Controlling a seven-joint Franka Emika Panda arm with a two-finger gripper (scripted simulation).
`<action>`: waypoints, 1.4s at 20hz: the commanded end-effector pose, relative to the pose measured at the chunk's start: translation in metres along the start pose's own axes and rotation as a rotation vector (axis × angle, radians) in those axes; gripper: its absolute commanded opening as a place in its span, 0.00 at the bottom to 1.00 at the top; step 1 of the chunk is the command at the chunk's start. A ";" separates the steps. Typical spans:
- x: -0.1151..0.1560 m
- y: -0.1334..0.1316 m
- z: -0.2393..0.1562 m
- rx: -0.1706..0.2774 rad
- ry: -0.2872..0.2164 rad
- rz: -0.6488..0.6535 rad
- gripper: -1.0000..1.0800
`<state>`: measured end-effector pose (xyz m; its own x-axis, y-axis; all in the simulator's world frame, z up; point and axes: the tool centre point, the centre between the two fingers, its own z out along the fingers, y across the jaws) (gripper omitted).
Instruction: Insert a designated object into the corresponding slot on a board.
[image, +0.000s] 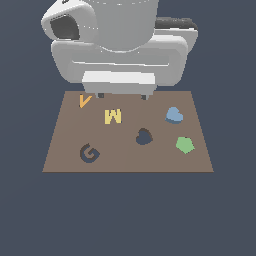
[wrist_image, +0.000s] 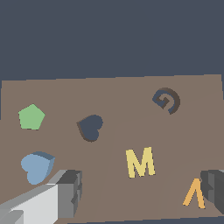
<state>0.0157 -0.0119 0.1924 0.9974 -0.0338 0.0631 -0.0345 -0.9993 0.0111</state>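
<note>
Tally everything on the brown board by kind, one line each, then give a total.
Letter pieces: 2, the yellow M and the orange V
Shape pieces: 2, the blue heart and the green pentagon
Dark cutouts: 2, the heart slot and the G slot
Total: 6, all on the board

Count of what lies below my hand (image: 122, 95):
One board (image: 65, 130); four pieces: blue heart (image: 174, 115), green pentagon (image: 185, 145), yellow M (image: 113, 116), orange V (image: 84, 101); two dark cutouts: heart slot (image: 144, 136), G cutout (image: 89, 153).
</note>
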 end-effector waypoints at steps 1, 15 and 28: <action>0.000 0.000 0.000 0.000 0.000 0.000 0.96; 0.006 -0.028 0.021 0.008 -0.007 -0.181 0.96; -0.007 -0.108 0.080 0.031 -0.026 -0.700 0.96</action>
<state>0.0208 0.0846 0.1194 0.8288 0.5588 0.0305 0.5586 -0.8293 0.0132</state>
